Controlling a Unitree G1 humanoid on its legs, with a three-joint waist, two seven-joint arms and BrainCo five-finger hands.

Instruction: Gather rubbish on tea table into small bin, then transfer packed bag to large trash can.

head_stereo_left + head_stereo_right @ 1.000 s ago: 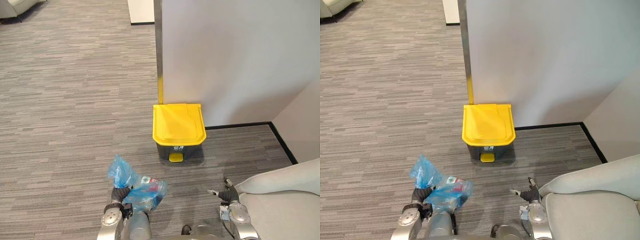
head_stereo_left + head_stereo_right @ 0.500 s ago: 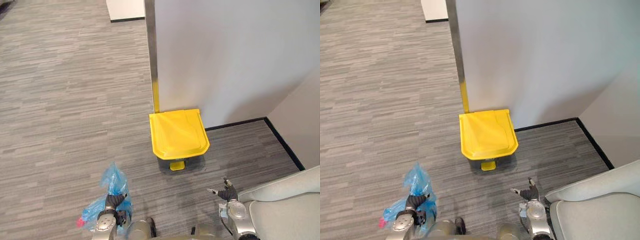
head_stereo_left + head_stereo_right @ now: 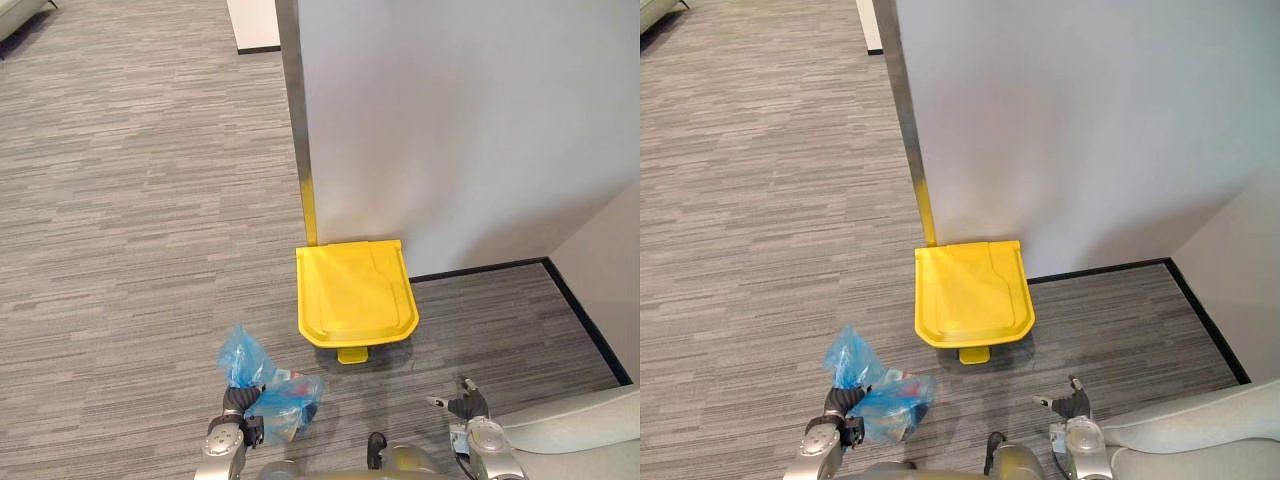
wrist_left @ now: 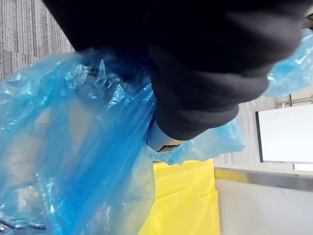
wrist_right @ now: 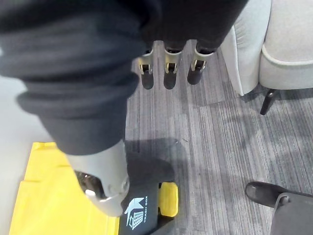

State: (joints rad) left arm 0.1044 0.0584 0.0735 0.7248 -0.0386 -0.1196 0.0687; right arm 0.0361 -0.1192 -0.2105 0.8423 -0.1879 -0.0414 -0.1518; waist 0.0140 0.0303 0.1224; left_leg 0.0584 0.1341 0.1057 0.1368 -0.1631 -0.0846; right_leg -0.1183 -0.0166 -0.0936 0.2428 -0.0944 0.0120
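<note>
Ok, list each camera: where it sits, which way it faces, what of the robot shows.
Left eye view: on the head, facing down at the yellow-lidded trash can by the wall; left hand gripping the blue bag, right hand open.
Right eye view: same scene, just beside it.
Left wrist view: on the left wrist, facing along its dark cover into the bag, the can's lid beyond.
Right wrist view: on the right wrist, facing past straight fingers at carpet and the can's pedal.
Shared: all four show the can.

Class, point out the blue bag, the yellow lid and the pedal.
blue bag (image 3: 290,402): left eye view, on its bulging body.
yellow lid (image 3: 355,292): left eye view, middle of its top.
pedal (image 3: 352,355): left eye view, its centre.
</note>
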